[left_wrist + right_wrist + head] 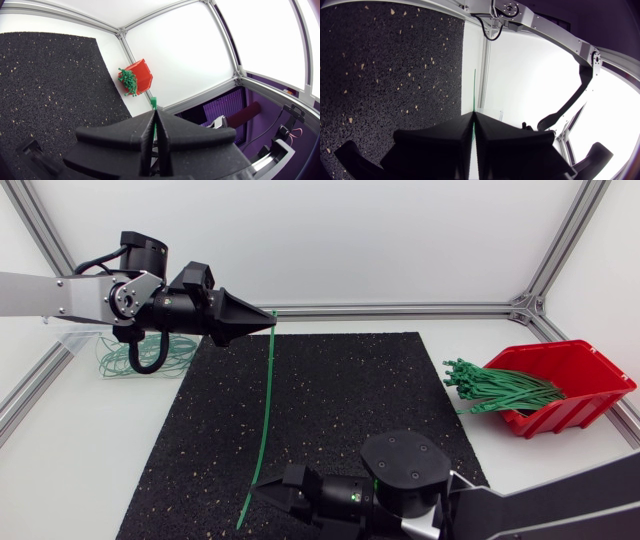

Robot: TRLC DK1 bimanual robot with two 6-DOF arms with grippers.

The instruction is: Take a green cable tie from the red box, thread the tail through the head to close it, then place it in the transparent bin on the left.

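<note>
Above the black mat (340, 410), the left gripper (266, 319) and the right gripper (262, 489) each pinch one end of the green cable tie (267, 405), which seems light, springy and slippery, so the ends look the right hold for bending it

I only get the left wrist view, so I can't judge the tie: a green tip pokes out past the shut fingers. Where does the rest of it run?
Observer: In the head view the cable tie runs in one gently bowed line over the black mat, from the left gripper to the right gripper.
Operator: Does the right one actually grip it?
Observer: Yes, the right wrist view shows its fingers closed on the green strip.
Operator: Where is the bin?
Observer: The transparent bin is partly hidden by the left arm and holds green loops.
</note>
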